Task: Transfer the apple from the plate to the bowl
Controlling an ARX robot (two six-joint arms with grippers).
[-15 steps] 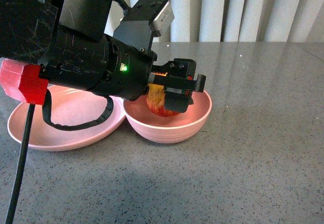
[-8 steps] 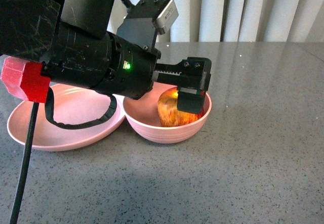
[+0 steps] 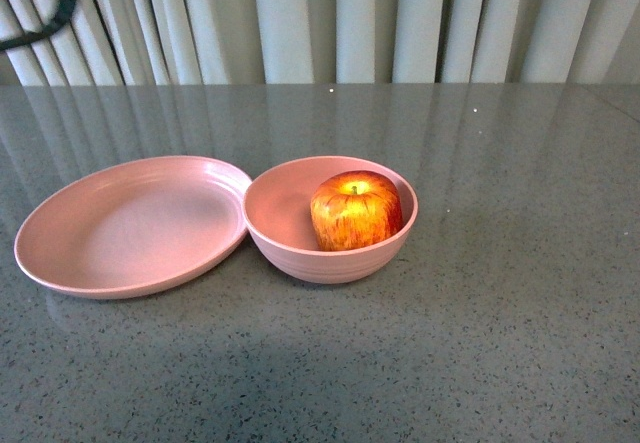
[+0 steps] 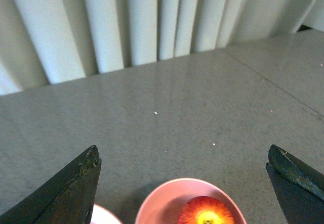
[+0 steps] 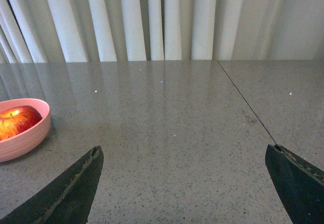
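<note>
The red apple (image 3: 356, 210) with a yellowish top sits upright inside the deep pink bowl (image 3: 290, 248). The shallow pink plate (image 3: 130, 225) lies bare just left of the bowl, touching its rim. In the left wrist view my left gripper (image 4: 185, 176) is open, high above the bowl (image 4: 162, 204), with the apple (image 4: 206, 212) below between its jaws. In the right wrist view my right gripper (image 5: 185, 176) is open and empty over bare table, with the bowl (image 5: 25, 138) and apple (image 5: 17, 122) far off to one side. Only a bit of my left gripper shows at the top of the front view.
The grey speckled table (image 3: 520, 293) stretches around the dishes. White curtains (image 3: 400, 23) hang behind its far edge. A black cable (image 3: 40, 13) shows at the top left of the front view. A seam (image 5: 243, 100) crosses the tabletop in the right wrist view.
My left gripper let go of the apple in the bowl, then rose up and almost out of the front view. The apple now rests upright in the bowl.
</note>
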